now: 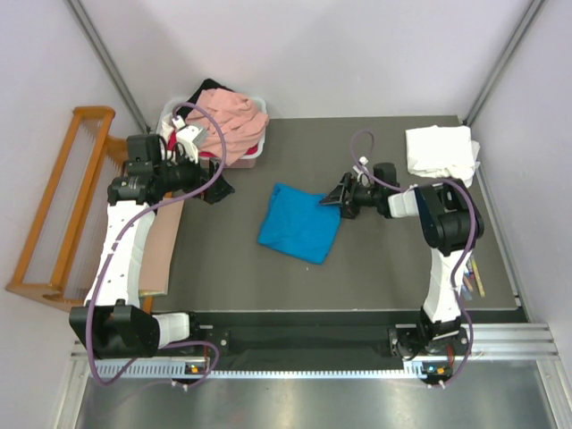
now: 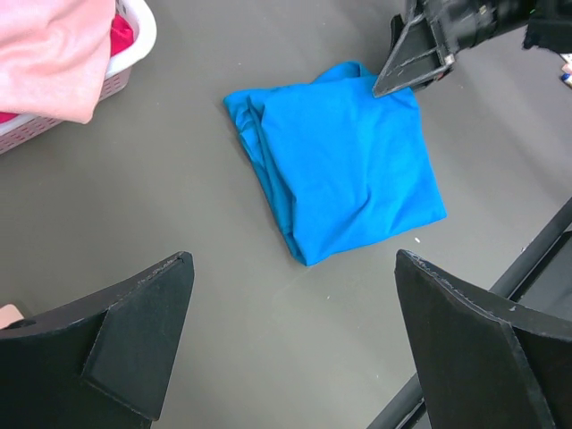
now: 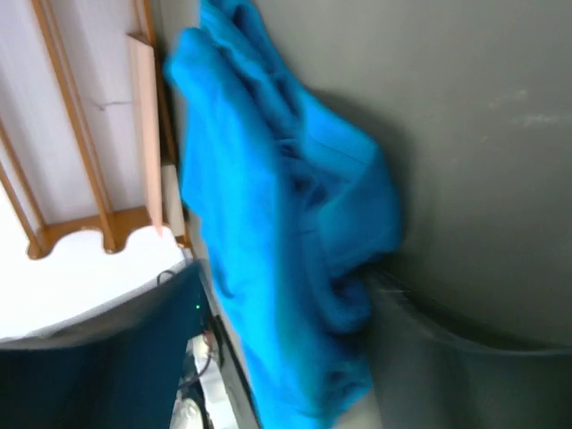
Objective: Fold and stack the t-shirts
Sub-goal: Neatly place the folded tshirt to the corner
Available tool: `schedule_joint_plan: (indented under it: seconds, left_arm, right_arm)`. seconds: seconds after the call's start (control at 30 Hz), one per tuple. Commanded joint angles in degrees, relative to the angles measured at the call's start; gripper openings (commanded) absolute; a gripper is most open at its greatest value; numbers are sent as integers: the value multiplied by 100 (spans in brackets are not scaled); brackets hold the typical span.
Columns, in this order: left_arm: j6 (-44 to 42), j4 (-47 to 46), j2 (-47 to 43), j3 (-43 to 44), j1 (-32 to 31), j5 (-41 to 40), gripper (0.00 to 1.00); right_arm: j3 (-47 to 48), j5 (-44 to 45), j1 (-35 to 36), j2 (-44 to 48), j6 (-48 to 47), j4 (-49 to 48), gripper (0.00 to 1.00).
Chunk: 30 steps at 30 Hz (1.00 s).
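A bright blue t-shirt point(image 1: 299, 223) point(image 2: 344, 170) lies folded in a rough square on the dark table point(image 1: 384, 268), mid-way between the arms. My right gripper point(image 1: 332, 198) point(image 2: 407, 71) lies low at the shirt's upper right corner. In the blurred right wrist view the blue cloth point(image 3: 268, 223) fills the gap between the fingers point(image 3: 465, 375), and the jaws still stand apart. My left gripper point(image 1: 219, 186) point(image 2: 295, 340) hovers open to the shirt's left, nothing between its fingers. A salmon-pink t-shirt point(image 1: 234, 116) point(image 2: 49, 54) tops a heap in the tub. A white t-shirt point(image 1: 438, 152) lies at the back right.
The white plastic tub point(image 1: 170, 116) point(image 2: 138, 36) stands at the back left corner, with red cloth point(image 2: 123, 34) and black cloth point(image 1: 207, 87) under the pink. A wooden slatted rack point(image 1: 63, 206) leans off the table's left edge. A black rail point(image 2: 536, 259) runs along the near edge.
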<state>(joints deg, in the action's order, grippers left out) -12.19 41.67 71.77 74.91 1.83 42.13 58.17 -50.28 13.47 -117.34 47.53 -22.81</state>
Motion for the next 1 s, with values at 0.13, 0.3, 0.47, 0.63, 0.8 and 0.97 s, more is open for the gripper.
schedule_joint_plan:
  seconds: [0.13,0.3,0.47,0.63,0.8,0.97]
  left_arm:
    - [-65,34,-163,208,2,23,99]
    - [-65,43,-163,234,2,15,99]
    - [-65,52,-172,252,2,15,99]
    - [-73,52,-145,225,2,6,99]
    - [-38,17,-119,225,2,41,99]
    - [-91,139,-198,278,-7,-55,99]
  right_arm:
    - [-69,633,164,-667,-332,1006,40]
    - [-52,651,182,-694,-358,1068,27]
    - [62,581,208,-703,-402,1112,0]
    - [613,589,217,-422,-629,1496,0]
    - [2213,625,-63,-535,-904,2263,0]
    - [3804,370,-916,-1185,-253,2000,0]
